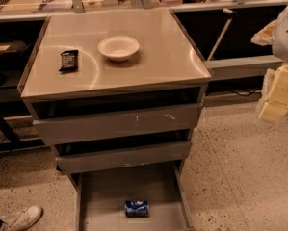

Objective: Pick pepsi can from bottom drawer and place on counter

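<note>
- Blue pepsi can lies sideways mid-floor in the bottom drawer, apart from both walls.
- Counter above the drawer bears a white bowl.
- Gripper hangs up-right of the drawer; it is open.

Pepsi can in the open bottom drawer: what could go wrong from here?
The pepsi can lies on its side in the bottom drawer, so it may roll when nudged. The partly open upper drawers may crowd the approach of the gripper, which is at the right edge beside the counter.
</note>
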Tool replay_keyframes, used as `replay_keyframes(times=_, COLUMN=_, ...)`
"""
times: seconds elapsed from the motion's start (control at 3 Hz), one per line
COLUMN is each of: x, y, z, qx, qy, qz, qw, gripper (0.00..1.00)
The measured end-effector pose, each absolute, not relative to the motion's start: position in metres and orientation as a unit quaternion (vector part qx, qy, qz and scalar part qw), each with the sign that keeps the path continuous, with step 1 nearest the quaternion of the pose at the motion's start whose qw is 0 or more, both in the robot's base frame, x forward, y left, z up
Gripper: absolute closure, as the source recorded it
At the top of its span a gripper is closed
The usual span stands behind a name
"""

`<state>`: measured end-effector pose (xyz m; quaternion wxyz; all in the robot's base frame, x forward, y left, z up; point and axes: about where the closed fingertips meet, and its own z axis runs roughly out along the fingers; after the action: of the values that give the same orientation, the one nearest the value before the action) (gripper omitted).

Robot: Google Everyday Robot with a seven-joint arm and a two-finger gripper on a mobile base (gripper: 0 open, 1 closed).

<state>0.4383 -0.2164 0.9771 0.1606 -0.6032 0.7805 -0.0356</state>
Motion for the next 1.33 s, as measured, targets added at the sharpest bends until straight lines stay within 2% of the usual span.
replay_keyframes(times=0.67, x=0.442, y=-0.209, z=0.948, qx=-0.608, qy=0.776, qz=-0.039, qw=0.160, gripper=0.00)
replay_keyframes(times=1.33, x=0.440, y=-0.171, z=0.769, qx=-0.631, qy=0.763, qz=0.053, qw=0.131, gripper=0.00)
